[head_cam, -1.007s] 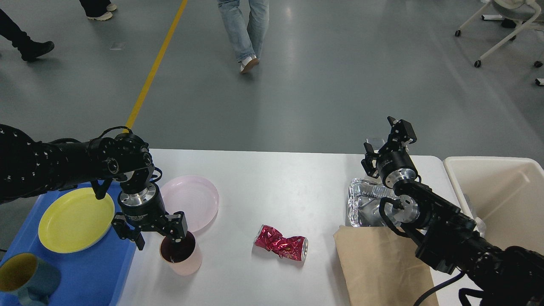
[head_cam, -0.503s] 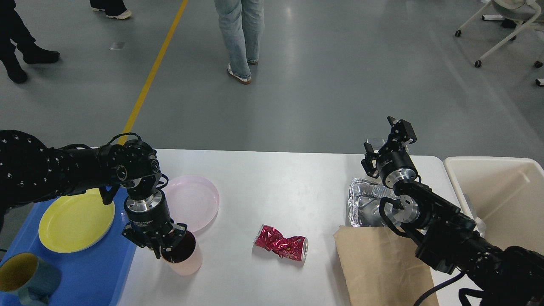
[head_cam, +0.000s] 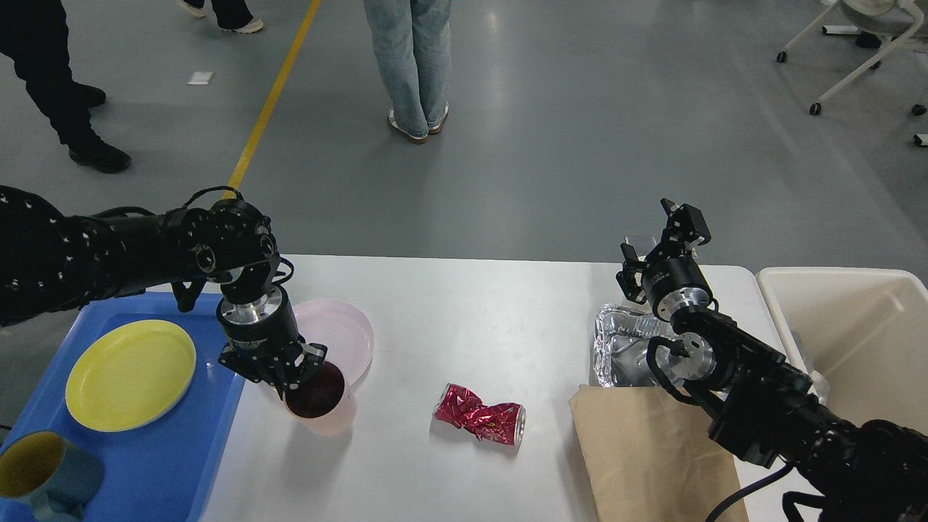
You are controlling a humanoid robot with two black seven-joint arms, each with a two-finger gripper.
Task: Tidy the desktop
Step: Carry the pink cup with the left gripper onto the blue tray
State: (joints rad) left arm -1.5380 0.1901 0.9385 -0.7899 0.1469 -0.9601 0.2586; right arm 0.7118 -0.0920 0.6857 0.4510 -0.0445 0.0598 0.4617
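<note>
The white desktop (head_cam: pixel 464 319) fills the lower part of the head view. My left gripper (head_cam: pixel 293 380) is shut on the rim of a pink cup (head_cam: pixel 320 400) with a dark inside and holds it tilted, lifted off the desktop, in front of a pink plate (head_cam: pixel 341 333). A crushed red can (head_cam: pixel 480 418) lies at the middle front. A crumpled foil tray (head_cam: pixel 622 346) and a brown paper bag (head_cam: pixel 652 453) lie at the right. My right gripper (head_cam: pixel 663 235) is open and empty, raised above the far right of the desktop.
A blue tray (head_cam: pixel 174 457) at the left holds a yellow plate (head_cam: pixel 130 373) and a teal mug (head_cam: pixel 40 475). A beige bin (head_cam: pixel 855 341) stands off the right end. People stand on the floor beyond the desktop.
My left gripper closed on the pink cup's rim and lifted it up and slightly back, tilting it. The right arm has not moved. The people behind have shifted.
</note>
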